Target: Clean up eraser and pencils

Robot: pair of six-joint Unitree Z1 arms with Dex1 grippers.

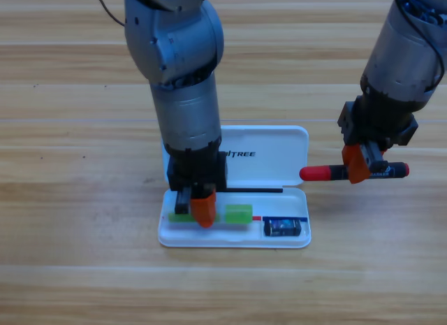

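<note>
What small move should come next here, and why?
Probably the left tool should let go of the green pencil and lift clear. The pencil already lies in the white case's tray, beside the eraser, and the left arm blocks the tray. The right tool holds the marker just off the case's right edge, waiting for room.

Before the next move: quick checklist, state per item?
1. White case open on the table: ok.
2. Eraser in the tray's right end: ok.
3. Green pencil lying in the tray under the left gripper: ok.
4. Left gripper's hold on the pencil: cannot tell.
5. Marker clamped in the right gripper: ok.
6. Marker in the case: not ok; it is held level, right of the lid.
</note>
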